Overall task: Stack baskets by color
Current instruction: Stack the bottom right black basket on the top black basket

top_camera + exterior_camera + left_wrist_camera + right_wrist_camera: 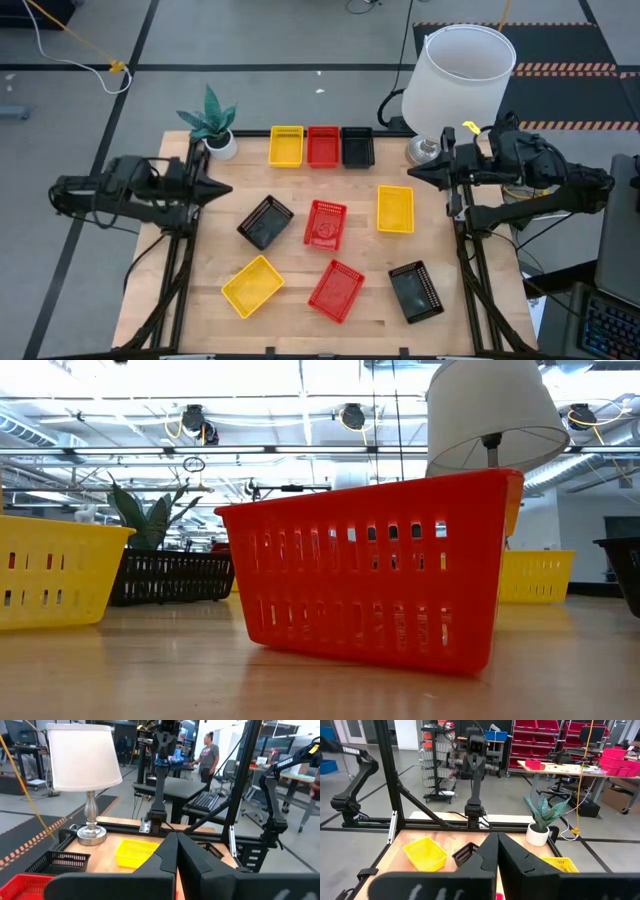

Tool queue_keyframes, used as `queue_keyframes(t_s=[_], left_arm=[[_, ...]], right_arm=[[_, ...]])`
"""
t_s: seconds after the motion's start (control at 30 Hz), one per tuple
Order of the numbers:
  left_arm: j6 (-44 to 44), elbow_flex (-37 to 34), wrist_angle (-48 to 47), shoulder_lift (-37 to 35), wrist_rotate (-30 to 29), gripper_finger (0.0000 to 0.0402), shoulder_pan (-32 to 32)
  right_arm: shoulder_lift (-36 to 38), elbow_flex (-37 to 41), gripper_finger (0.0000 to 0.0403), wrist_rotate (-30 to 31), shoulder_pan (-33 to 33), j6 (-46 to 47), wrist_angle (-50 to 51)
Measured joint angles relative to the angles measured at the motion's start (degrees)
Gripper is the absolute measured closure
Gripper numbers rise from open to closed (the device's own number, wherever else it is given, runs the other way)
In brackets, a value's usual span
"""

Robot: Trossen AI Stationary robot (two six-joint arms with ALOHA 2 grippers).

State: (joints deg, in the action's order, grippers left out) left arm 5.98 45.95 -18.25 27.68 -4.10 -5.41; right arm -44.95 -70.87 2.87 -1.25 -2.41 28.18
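Three yellow baskets [286, 146], three red baskets [323, 146], three black baskets [357, 147]. White lampshade [458, 68]; green plant [209, 116] in a white pot [222, 146].

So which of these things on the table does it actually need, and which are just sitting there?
Needed for the job:
- three yellow baskets
- three red baskets
- three black baskets

Just sitting there:
- white lamp at the back right corner
- small potted plant at the back left

I read only one word from here: white letters spelling "TROSSEN" on the dark arm [292, 762] in the left wrist view. The same white lettering shows on the arm [350, 751] in the right wrist view, too small to read fully.
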Motion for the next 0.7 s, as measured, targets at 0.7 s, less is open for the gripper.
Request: queue_keyframes(t_s=[0.7], left_arm=[[3.37, 36.32, -18.14, 25.82, 0.00, 0.0396, 0.00]], right_arm=[[0.02, 0.00, 0.0403, -0.13, 0.00, -0.99, 0.17]])
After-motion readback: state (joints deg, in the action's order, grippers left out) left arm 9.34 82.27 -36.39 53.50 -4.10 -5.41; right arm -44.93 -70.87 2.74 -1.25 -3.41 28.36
